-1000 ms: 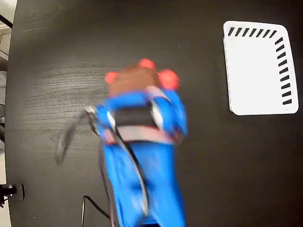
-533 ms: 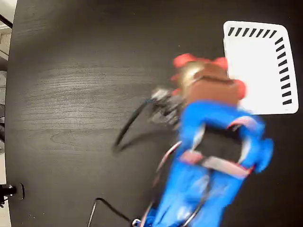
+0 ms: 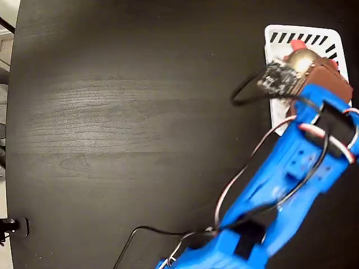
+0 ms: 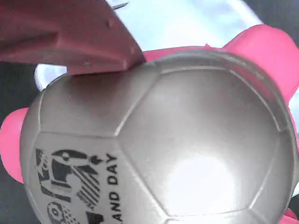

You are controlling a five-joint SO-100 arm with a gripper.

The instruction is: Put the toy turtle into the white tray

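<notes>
Risk first, in the fixed view: your blue arm's pincer (image 3: 314, 70) is clenched on the toy turtle (image 3: 301, 58) and holds it over the far part of the white tray (image 3: 279, 117), so letting go here could tip it over that far rim onto the dark table (image 3: 112, 112). In the wrist view the shiny shell (image 4: 187, 140) fills the frame under one dark red finger (image 4: 70, 42) touching its top, with white tray (image 4: 187, 21) beyond; that smooth dome could slip out of the pinch if you swing or jolt.
</notes>
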